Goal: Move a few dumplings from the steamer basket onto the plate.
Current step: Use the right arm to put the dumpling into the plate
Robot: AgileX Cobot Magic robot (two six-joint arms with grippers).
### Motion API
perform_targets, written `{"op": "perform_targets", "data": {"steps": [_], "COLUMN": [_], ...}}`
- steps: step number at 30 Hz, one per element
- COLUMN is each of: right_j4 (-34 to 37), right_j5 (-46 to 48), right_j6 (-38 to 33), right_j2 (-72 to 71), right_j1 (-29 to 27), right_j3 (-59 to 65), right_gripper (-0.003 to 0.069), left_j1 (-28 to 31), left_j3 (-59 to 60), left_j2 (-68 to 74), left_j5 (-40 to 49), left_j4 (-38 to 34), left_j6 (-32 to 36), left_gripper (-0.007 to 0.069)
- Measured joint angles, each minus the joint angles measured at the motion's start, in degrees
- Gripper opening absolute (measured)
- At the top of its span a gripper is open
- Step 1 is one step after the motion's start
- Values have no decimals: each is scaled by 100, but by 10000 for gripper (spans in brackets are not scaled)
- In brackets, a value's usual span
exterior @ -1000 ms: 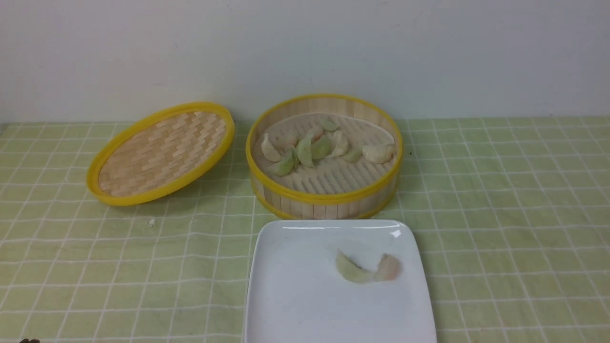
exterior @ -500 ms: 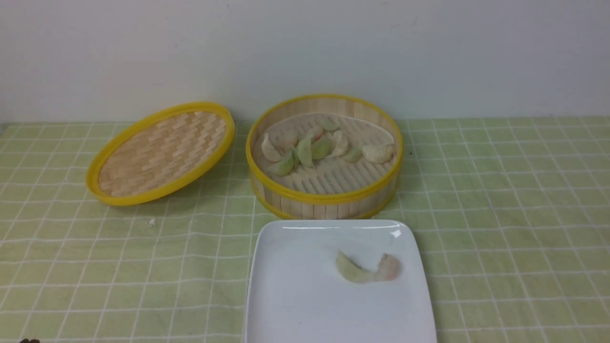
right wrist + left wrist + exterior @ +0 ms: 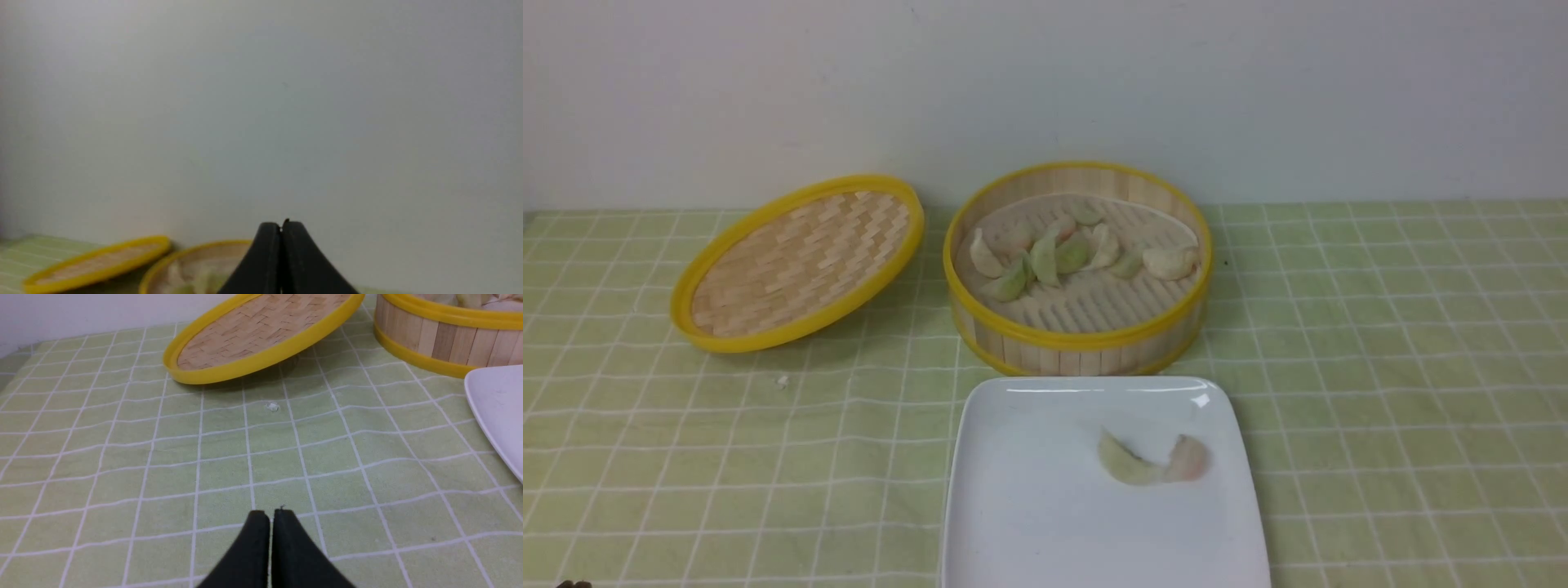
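Checked green cloth (image 3: 1380,367); woven lid (image 3: 800,265) tilted beside steamer basket (image 3: 1078,336); both hands (image 3: 271,520) pressed together.

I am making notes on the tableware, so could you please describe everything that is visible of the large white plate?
The plate is glossy white, rounded-square, with a low raised rim; it looks ceramic. It lies flat on the green checked tablecloth, directly in front of the bamboo steamer basket. Two dumplings, one pale green, one pinkish, rest in its far right part. Its near edge is out of view.
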Motion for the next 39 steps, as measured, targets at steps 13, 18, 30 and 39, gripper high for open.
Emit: {"op": "perform_targets", "data": {"steps": [13,18,30,39], "right_j4": [-26,-21,-21,-21], "right_j5": [-71,-142,-136,-136], "right_j6": [-17,-17,-17,-17], "right_j2": [-84,-94,-94,-94], "right_j1": [-1487,-1487,-1487,-1487], "right_j3": [2314,2327,2327,2327], "right_gripper": [-14,-14,-14,-14], "left_j1": [0,0,0,0], "left_j3": [0,0,0,0], "left_j2": [0,0,0,0], "left_j5": [-11,-11,-11,-11], "left_j4": [0,0,0,0], "left_j6": [-2,-2,-2,-2], "left_gripper": [-6,-6,-6,-6]}}
